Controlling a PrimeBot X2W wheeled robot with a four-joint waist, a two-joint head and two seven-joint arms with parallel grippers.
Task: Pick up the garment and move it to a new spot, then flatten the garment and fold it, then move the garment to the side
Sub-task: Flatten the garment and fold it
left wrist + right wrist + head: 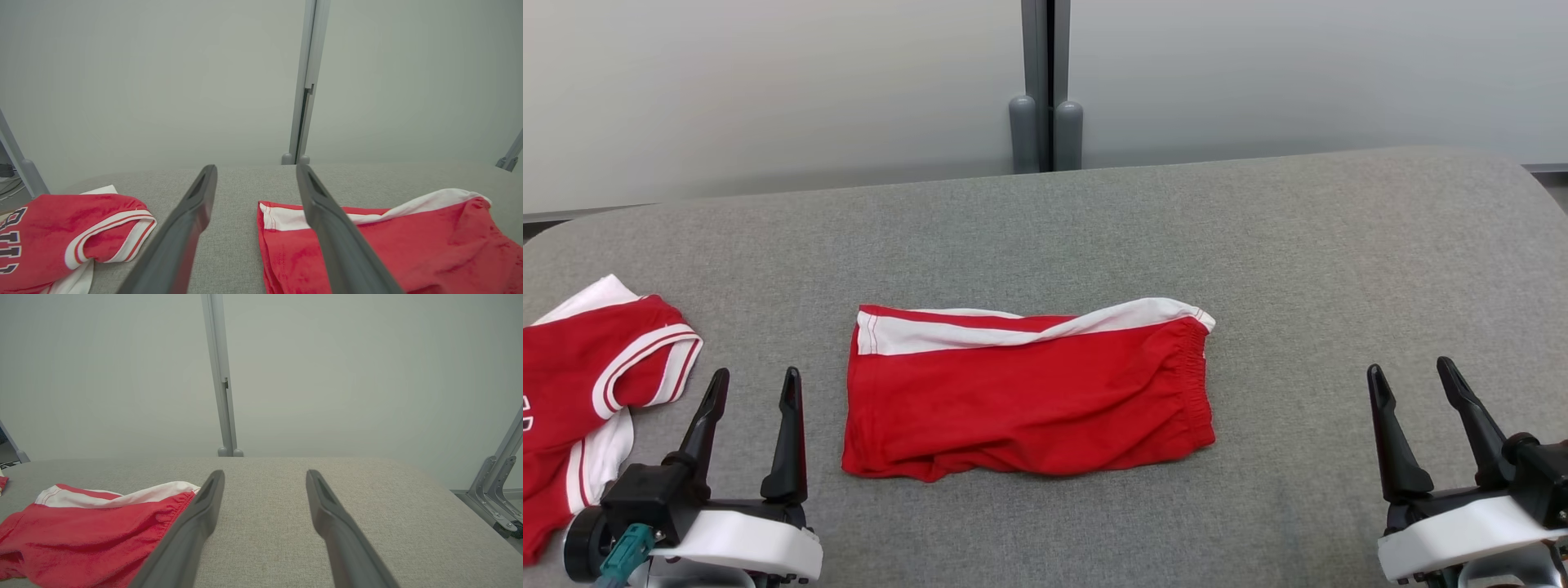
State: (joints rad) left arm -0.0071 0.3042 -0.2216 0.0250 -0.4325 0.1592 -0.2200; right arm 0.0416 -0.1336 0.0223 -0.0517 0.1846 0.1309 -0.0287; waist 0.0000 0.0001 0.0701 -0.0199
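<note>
Running off the head view's left edge, the red jersey (596, 384) is cut short, and you cannot read its lettering whole. You will find the red garment (1029, 400) lying at the middle of the bench (1298, 245), touching neither end effector. Left end effector (755, 377) stands just beside its left hem, fingers spread, empty. Right end effector (1410, 369) stands well apart past the waistband, likewise spread and empty.

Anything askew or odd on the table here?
Mildly: the red shorts lie folded unevenly, their white band slanting and the cloth bunched at the lower left. A red jersey lies crumpled near the left end of the table.
</note>
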